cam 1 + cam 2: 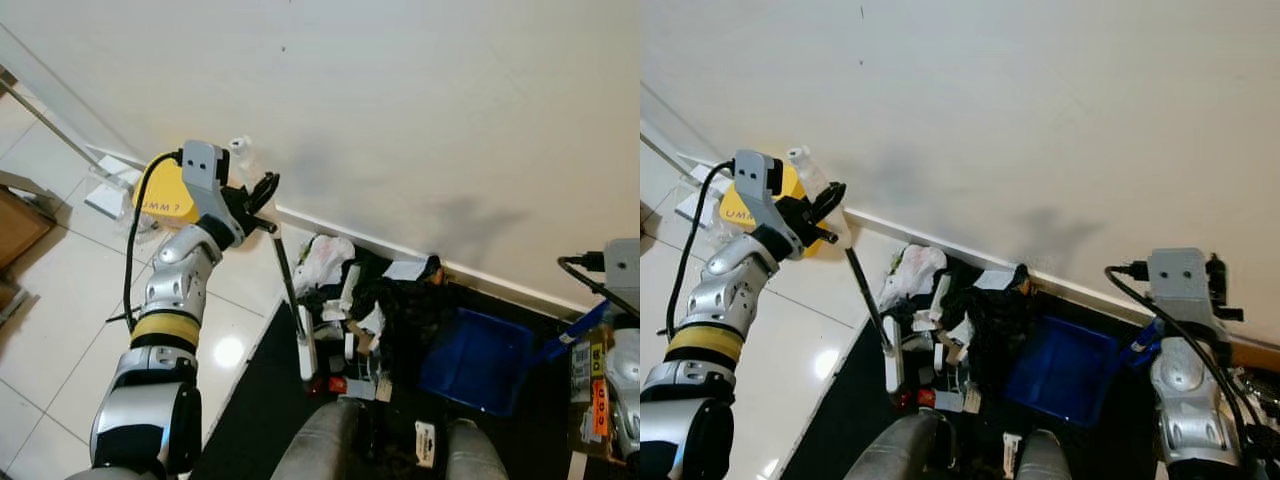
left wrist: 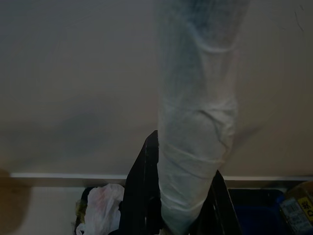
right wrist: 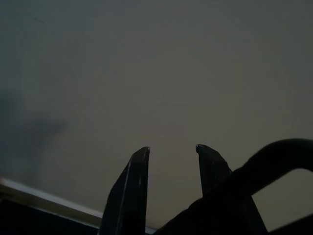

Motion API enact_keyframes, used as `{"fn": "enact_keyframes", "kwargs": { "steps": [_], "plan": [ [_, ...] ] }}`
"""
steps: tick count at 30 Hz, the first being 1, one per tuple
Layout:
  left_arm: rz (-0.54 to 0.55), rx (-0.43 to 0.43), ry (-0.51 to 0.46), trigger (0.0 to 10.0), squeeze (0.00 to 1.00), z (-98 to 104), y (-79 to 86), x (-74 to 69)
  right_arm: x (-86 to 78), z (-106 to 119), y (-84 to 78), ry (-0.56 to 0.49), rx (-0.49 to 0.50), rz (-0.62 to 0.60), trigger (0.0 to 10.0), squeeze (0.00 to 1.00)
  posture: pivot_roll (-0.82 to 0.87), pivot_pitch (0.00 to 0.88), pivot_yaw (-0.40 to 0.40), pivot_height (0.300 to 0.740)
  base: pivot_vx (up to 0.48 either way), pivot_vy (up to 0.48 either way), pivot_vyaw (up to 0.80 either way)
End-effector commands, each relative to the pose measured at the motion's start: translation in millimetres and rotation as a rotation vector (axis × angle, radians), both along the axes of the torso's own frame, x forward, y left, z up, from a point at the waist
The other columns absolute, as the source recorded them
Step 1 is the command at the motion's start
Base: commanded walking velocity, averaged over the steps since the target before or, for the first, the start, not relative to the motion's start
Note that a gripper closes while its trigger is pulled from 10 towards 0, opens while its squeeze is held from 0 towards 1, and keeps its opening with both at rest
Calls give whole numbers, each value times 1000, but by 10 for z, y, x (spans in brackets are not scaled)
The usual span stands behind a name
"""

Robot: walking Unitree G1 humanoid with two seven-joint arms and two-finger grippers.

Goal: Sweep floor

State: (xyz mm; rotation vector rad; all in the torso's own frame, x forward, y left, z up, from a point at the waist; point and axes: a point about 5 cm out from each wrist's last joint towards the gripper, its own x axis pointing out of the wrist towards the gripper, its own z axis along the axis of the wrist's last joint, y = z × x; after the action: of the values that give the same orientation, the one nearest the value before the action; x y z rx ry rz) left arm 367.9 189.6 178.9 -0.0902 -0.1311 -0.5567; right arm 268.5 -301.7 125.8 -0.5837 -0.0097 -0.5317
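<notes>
White wall, trash (image 1: 355, 300) heaped at its base by blue dustpan (image 1: 478, 360). Left end effector (image 1: 258, 203) pinches broom (image 1: 290, 290) handle high, prob. for leverage; right end effector (image 3: 171, 152) spread, idle.

The floor (image 1: 60, 330) is pale glossy tile on the robot's left, with a black mat (image 1: 255, 400) laid over it along the white skirting board (image 1: 500, 280) at the foot of the wall. On the mat lies a heap of rubbish (image 1: 355, 300) (crumpled white plastic, paper scraps, dark bits), with a blue dustpan (image 1: 478, 360) just beside it on the right. A broom's head (image 1: 307, 345) rests at the heap's left edge.
</notes>
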Motion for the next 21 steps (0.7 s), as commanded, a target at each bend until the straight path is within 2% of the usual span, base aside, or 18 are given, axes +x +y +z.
{"fn": "enact_keyframes", "kwargs": {
  "steps": [1,2,3,4,5,6,7,9,13,15,17,19,21],
  "plan": [
    [11,-1,-6,10000,0,-32,21,-16,-141,-262,-71,146,15,-55,4275,0,65,232,136,740,0,0,0],
    [12,-2,-6,10000,0,-33,22,-16,-146,-269,-71,149,19,-57,4275,0,65,232,136,740,0,0,0],
    [13,-2,-6,10000,0,-34,22,-16,-147,-272,-71,151,21,-57,3451,0,65,232,136,740,0,0,0],
    [13,-2,-6,10000,0,-34,22,-16,-147,-272,-71,151,21,-57,3451,0,65,232,136,740,0,0,0],
    [12,-2,-6,10000,0,-35,19,-15,-148,-278,-73,155,30,-57,2431,0,63,231,134,740,0,0,0],
    [12,-3,-6,10000,0,-36,16,-14,-147,-290,-71,154,52,-57,2471,0,61,231,134,740,0,0,0],
    [11,-4,-6,10000,0,-37,11,-12,-148,-318,-63,148,107,-59,0,0,59,230,133,740,0,0,0],
    [11,-6,-6,10000,0,-38,4,-9,-148,-350,-47,138,172,-55,0,0,60,229,132,740,0,0,0],
    [11,-7,-6,10000,0,-39,0,-7,-144,-363,-26,121,224,-46,0,0,62,228,133,740,0,0,0],
    [12,-6,-6,10000,0,-39,0,-6,-105,-294,44,9,354,33,0,0,64,228,135,740,0,0,0],
    [13,-5,-6,10000,0,-39,1,-6,-99,-273,52,-12,372,54,0,0,64,228,135,740,0,0,0],
    [18,-4,-7,10000,0,-37,16,-5,-88,-267,55,-49,484,108,0,0,64,226,134,740,0,0,0],
    [28,-1,-7,10000,0,-34,42,1,-76,-243,131,-45,492,258,0,0,63,226,138,740,0,0,0]
  ]
}}
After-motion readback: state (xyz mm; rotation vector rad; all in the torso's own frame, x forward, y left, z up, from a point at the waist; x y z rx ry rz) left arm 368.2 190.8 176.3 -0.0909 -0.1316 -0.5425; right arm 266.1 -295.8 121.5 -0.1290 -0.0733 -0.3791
